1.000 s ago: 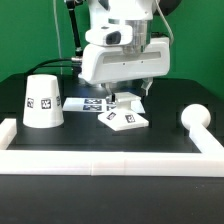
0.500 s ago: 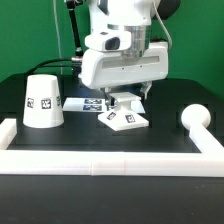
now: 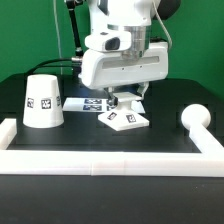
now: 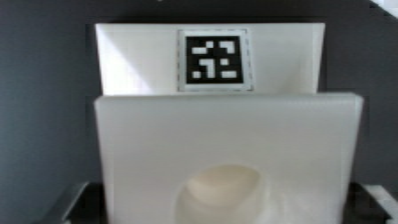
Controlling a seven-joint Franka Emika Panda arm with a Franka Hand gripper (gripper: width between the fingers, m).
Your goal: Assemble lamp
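Note:
The flat angular lamp base (image 3: 126, 119) lies on the black table in the middle. It fills the wrist view (image 4: 222, 130), with a square tag (image 4: 215, 58) on its far part and a round socket hole near my jaws. My gripper (image 3: 129, 98) holds the base by its raised top, and in the wrist view (image 4: 217, 208) the jaws stand apart on either side of it, with a dark finger (image 4: 68, 203) at each edge. The cone shade (image 3: 41, 100) stands at the exterior view's left. The round-headed bulb post (image 3: 196, 122) lies at the exterior view's right.
The marker board (image 3: 88, 103) lies flat behind the base, between it and the shade. A white rail border (image 3: 110, 162) runs along the front and up both sides of the table.
The gripper has settled very slightly and closed on the base. The base, shade and bulb post have not moved.

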